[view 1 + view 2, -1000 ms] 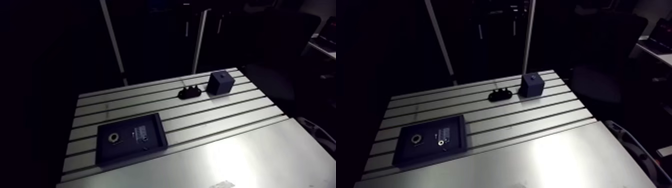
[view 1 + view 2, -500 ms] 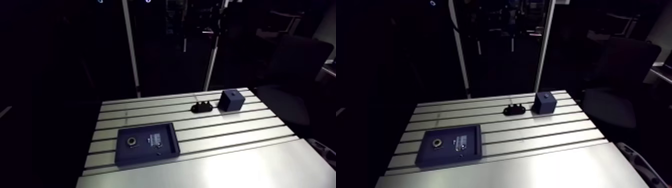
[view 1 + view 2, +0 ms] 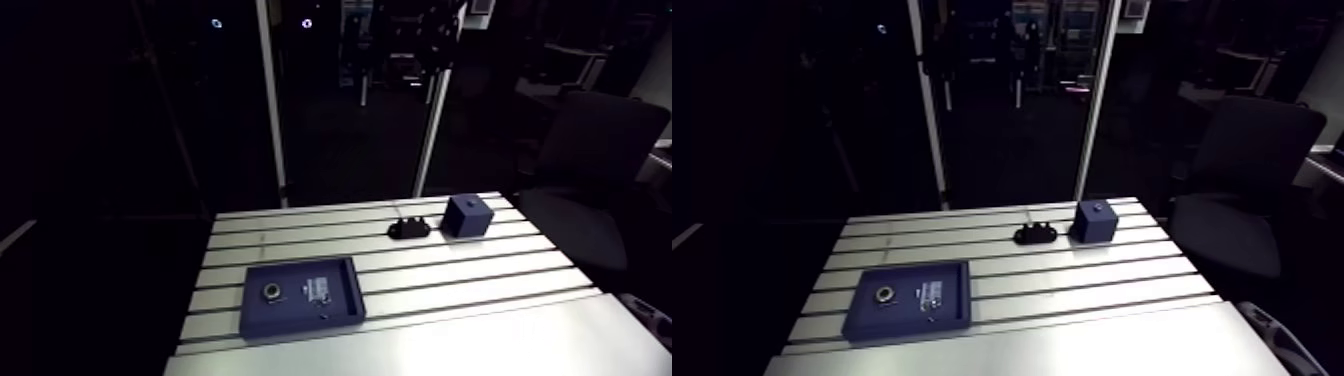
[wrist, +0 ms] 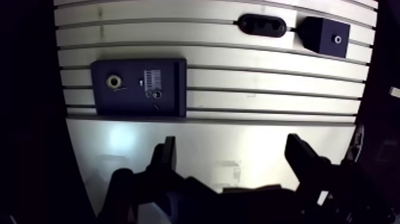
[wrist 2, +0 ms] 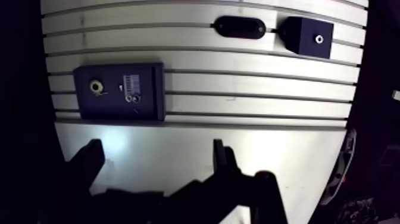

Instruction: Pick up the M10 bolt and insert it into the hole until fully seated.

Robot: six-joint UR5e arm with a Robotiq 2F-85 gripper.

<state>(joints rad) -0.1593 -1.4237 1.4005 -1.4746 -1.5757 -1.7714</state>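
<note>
A dark blue tray [image 4: 132, 102] lies on the slotted table, far ahead of my gripper [image 4: 232, 154]. In the tray are a brass-coloured ring [image 4: 113, 81], a white label and a small round metal part [image 4: 156, 94] that may be the bolt's head. A dark blue cube [image 4: 321, 33] with a hole [image 4: 338, 39] in its top stands at the table's far side. The gripper is open and high above the bare plate, with nothing between its fingers [image 4: 167, 156]. The arm view shows the tray [image 3: 342, 300] and the cube [image 3: 467, 215], but not the gripper.
A black oval holder [image 4: 262, 25] sits just beside the cube, also seen in the arm view [image 3: 410, 229]. An office chair [image 3: 600, 170] stands past the table's right edge. The smooth plate [image 4: 238, 137] lies under the gripper.
The whole arm view has shifted and now shows the table from farther back, so the camera moved. The tray, the holder and the cube kept their places on the table.
</note>
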